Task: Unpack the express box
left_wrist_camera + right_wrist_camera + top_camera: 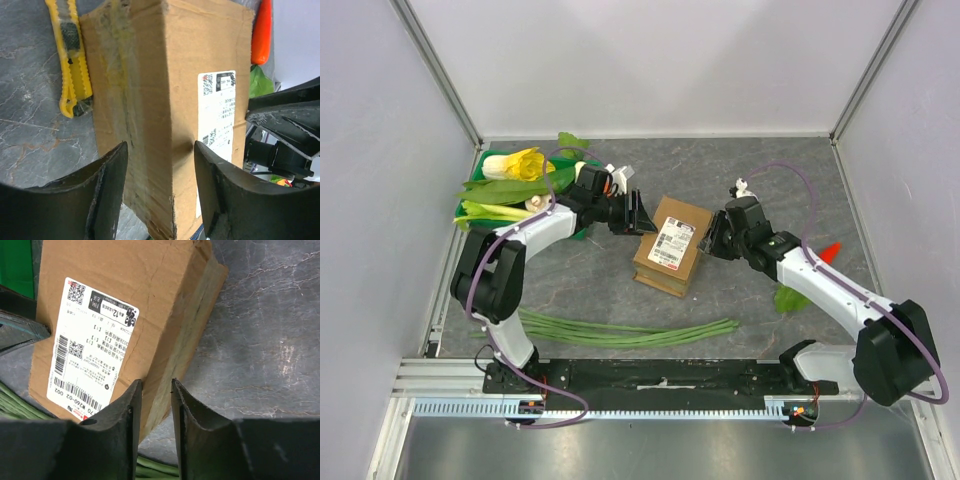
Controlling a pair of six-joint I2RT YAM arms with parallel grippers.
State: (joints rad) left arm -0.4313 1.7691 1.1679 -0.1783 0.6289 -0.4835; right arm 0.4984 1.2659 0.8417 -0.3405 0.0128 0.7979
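Note:
The express box (688, 215), brown cardboard with a white label (670, 243) on top, lies at mid-table. My left gripper (640, 213) is at its left end. In the left wrist view the jaws (160, 162) straddle a corner edge of the box (165, 75), one finger on the taped side, the other denting the labelled face. My right gripper (711, 238) is at the box's right side. In the right wrist view its fingers (156, 385) stand a narrow gap apart over the edge between the labelled face and taped side of the box (125, 285); any pinch is unclear.
A yellow utility knife (75, 55) lies on the table beside the box. Leafy vegetables (505, 188) are piled at the back left. Long green stalks (630, 333) lie along the front. An orange piece (830, 250) and a green leaf (790, 298) sit at the right.

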